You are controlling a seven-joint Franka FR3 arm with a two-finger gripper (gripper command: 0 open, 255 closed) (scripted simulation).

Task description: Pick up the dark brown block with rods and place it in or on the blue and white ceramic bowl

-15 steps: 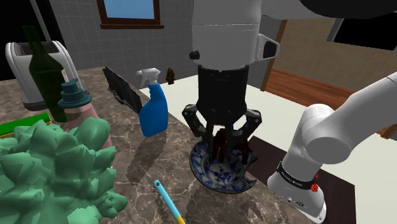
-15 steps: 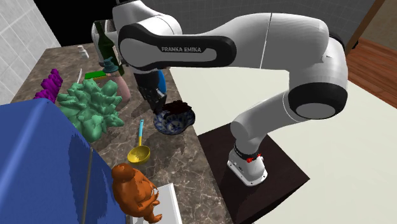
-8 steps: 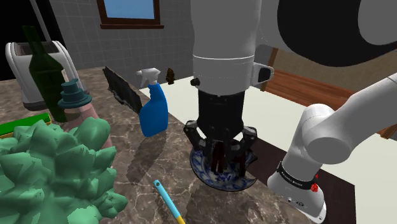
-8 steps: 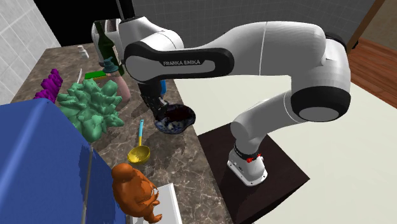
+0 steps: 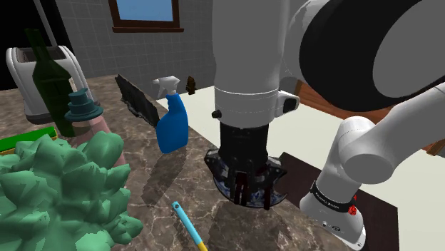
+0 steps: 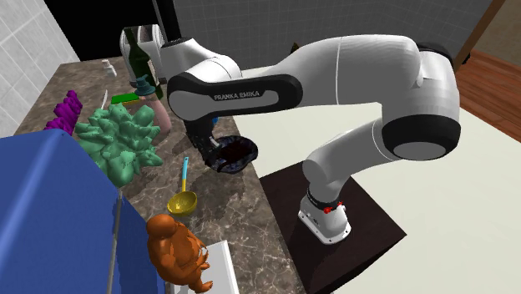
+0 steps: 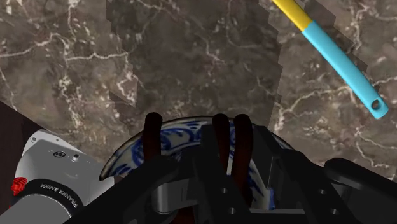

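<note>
Findings, in order of size.

Arm (image 6: 351, 75): you have brought it straight down over the last second. The hand hung clear above the bowl then; it now sits low, inside the rim. I note no sideways drift.

Desk (image 5: 142, 192): marble top. Only the bowl on it has moved.

Bowl (image 6: 240, 154): it is near the desk's edge, tipped and shifted a little from where it stood before, directly under the hand. In the wrist view its blue and white inside (image 7: 175, 137) lies straight ahead.

Block (image 5: 247, 187): dark brown, carried down with the hand and now within the bowl. In my judgement the carry is done and the placing is nearly so; what remains for you is the release and a clean lift away.

Fingers (image 5: 267, 198): clenched on the block, one on either side of it.

Rods (image 7: 221, 137): three, reaching past the fingers toward the bowl's floor. Whether they touch it I cannot tell, so let go gently.
</note>
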